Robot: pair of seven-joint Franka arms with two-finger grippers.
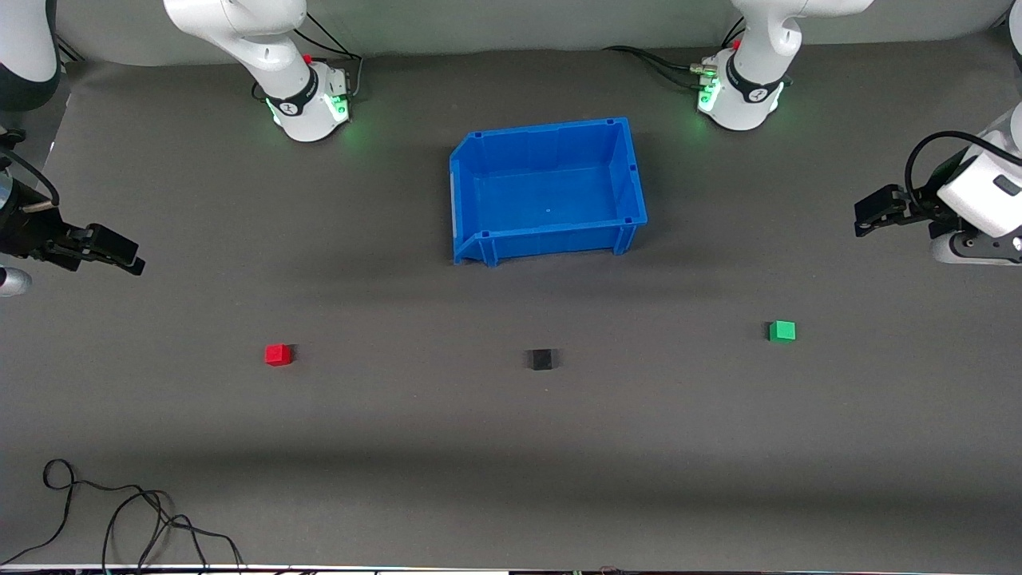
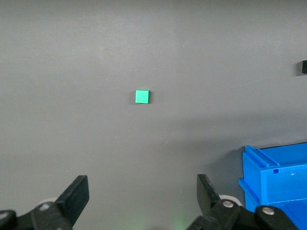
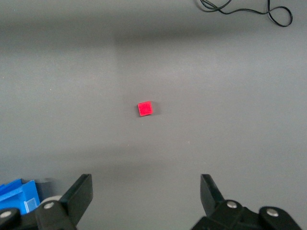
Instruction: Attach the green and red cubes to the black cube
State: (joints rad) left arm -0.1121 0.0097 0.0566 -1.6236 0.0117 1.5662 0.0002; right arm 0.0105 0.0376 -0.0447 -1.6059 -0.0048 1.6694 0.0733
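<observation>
The black cube sits on the grey table, nearer the front camera than the blue bin. The red cube lies toward the right arm's end and shows in the right wrist view. The green cube lies toward the left arm's end and shows in the left wrist view. All three stand apart. My left gripper hangs open and empty, up over the table's edge at its own end. My right gripper hangs open and empty over its own end. The black cube's edge shows in the left wrist view.
An empty blue bin stands between the two arm bases; its corner shows in both wrist views. Loose black cables lie at the table's front edge toward the right arm's end.
</observation>
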